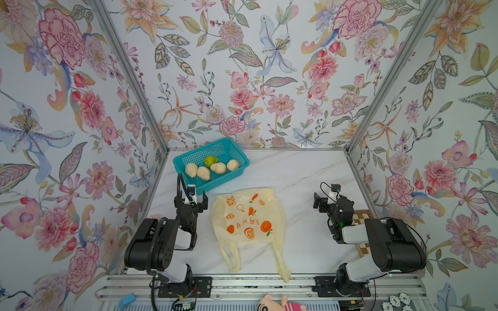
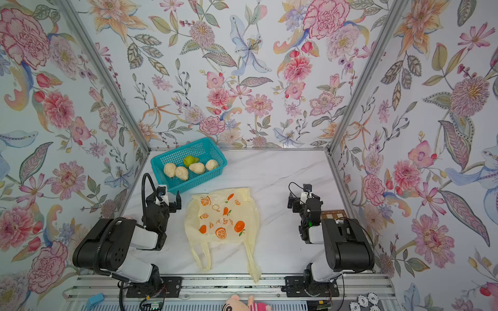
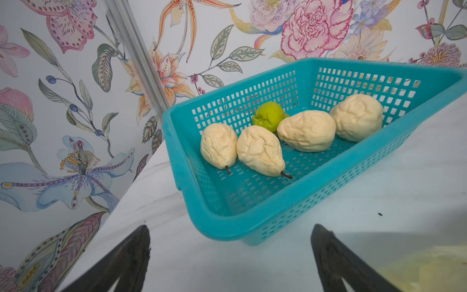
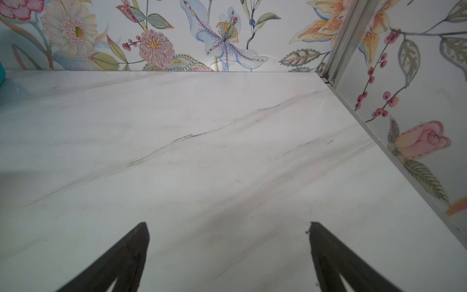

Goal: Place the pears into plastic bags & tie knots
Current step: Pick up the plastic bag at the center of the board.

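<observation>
Several pears lie in a teal mesh basket (image 1: 226, 179) at the back left of the marble table: cream bumpy ones (image 1: 203, 173) (image 2: 182, 173) (image 3: 260, 150) and a yellow-green one (image 1: 210, 161) (image 3: 269, 118) behind them. A pale-yellow plastic bag (image 1: 248, 215) (image 2: 223, 218) printed with oranges lies flat mid-table, its two handle loops (image 1: 231, 255) trailing toward the front rail. No knot shows. My left gripper (image 1: 190, 200) (image 3: 230, 250) is open and empty, just in front of the basket's near corner. My right gripper (image 1: 332, 200) (image 4: 228, 227) is open and empty over bare table on the right.
Floral walls close in the left, back and right sides. A checkered board (image 1: 361, 218) lies under the right arm. Past the front rail are a pink plush toy (image 1: 280, 304), a blue block (image 1: 126, 300) and white chips (image 1: 398, 301).
</observation>
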{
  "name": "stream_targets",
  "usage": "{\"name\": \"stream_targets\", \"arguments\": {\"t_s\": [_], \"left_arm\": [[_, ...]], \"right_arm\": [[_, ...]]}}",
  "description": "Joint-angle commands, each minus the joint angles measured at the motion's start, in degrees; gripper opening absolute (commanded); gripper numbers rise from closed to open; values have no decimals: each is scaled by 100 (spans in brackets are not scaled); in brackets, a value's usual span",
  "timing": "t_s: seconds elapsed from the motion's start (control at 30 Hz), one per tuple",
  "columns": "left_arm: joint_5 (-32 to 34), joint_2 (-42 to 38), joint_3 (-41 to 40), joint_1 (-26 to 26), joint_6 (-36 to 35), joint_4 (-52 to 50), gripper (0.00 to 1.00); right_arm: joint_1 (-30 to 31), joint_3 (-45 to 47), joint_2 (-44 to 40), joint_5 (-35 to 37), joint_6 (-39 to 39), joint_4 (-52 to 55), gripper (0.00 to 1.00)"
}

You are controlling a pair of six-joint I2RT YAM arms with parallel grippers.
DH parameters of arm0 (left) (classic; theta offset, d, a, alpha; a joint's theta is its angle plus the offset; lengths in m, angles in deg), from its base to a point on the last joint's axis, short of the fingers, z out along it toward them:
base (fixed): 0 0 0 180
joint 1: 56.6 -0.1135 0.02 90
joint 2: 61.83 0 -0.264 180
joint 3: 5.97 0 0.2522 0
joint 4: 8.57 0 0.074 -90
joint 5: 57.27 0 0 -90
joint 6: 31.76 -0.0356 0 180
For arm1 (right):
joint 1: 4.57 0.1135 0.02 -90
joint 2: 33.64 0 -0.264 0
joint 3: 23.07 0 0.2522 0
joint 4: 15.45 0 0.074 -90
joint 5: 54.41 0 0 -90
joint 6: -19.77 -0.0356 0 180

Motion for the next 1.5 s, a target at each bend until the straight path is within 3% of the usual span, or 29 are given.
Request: {"name": "stream_targets", "arguments": {"t_s": [0.0, 0.8, 1.03, 1.13, 1.23, 1.37, 1.47], "left_arm": [[-93, 79, 112, -60, -148, 382, 100], [-99, 79, 85, -59, -156, 426, 100], [-254, 70, -601, -44, -222, 1558, 100], [-39, -448, -939, -44, -143, 1881, 100], [61, -1233, -992, 14, -92, 1137, 100], [189, -2555, -453, 183, 172, -1344, 98], [384, -3170, 48, 412, 399, -2758, 97]], "right_arm": [[-46, -137, 71, 79, 85, -303, 99], [-55, -132, 70, 65, 86, -302, 99], [32, 98, -158, 185, 140, -541, 99], [33, 201, -607, 304, 99, -337, 99], [41, 55, -1168, 266, 36, 525, 99], [115, -410, -2002, 53, -313, 2151, 99], [200, -922, -2462, -549, -794, 3479, 99]]}}
